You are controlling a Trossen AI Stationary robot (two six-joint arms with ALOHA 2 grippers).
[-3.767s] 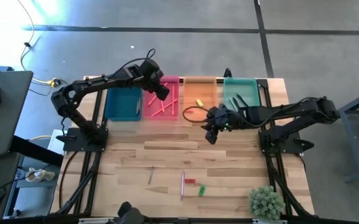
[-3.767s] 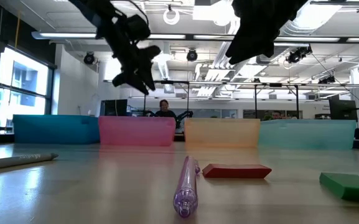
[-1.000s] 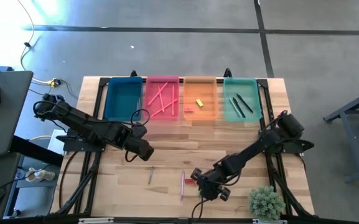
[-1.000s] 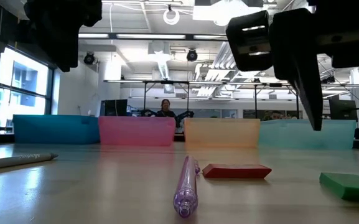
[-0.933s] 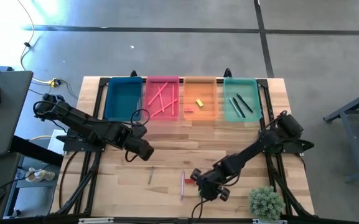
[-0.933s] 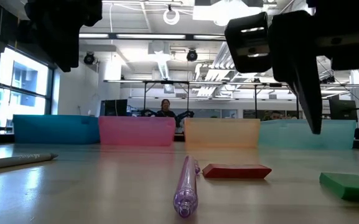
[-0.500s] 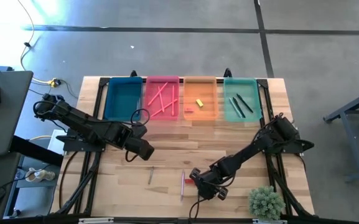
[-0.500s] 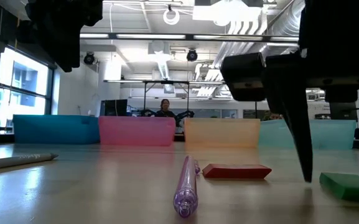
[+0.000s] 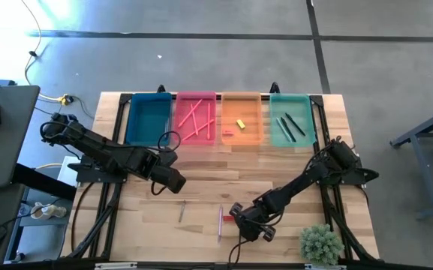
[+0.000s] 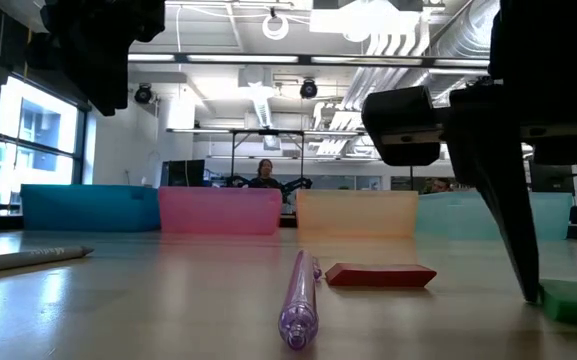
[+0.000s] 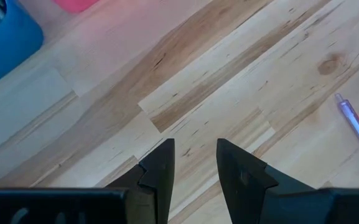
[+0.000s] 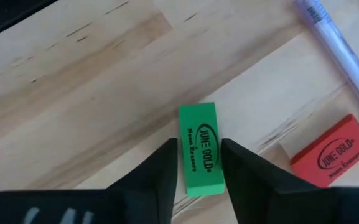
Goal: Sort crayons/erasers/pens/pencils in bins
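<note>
Green eraser (image 12: 200,148), a small blocky piece with black lettering, lies flat on the wooden worktop (image 9: 276,169) near its front edge. The right end effector (image 12: 198,157) is down over it with one dark finger on either long side, the fingers (image 12: 164,163) touching or just off its edges; I cannot tell whether it is truly pinched yet. From table height the finger tip (image 10: 529,285) meets the worktop right at the eraser's near end.

Just beside the green piece lies a red blocky eraser (image 12: 331,153) with the same black lettering, and next to that a long translucent purple-pink pen-like stick (image 10: 299,298). Further left on the worktop rests a thin grey stick (image 9: 181,210), apart from the rest.

The left end effector (image 11: 195,160) hangs above bare wood well to the left of this group, its two fingers spread with nothing between them.

Along the back edge stand four translucent plastic bins: the teal-blue bin (image 9: 148,118), the pink-red bin (image 9: 196,98) with thin pink pencils (image 9: 194,119) lying crossed inside, the orange bin (image 9: 251,120) holding a small yellow eraser (image 9: 240,124) and a small red piece, and the mint-green bin (image 9: 304,120) with dark pens (image 9: 290,126).

A small spiky green plant (image 9: 320,244) sits at the front right corner. A person (image 10: 264,175) sits far back in the room.
</note>
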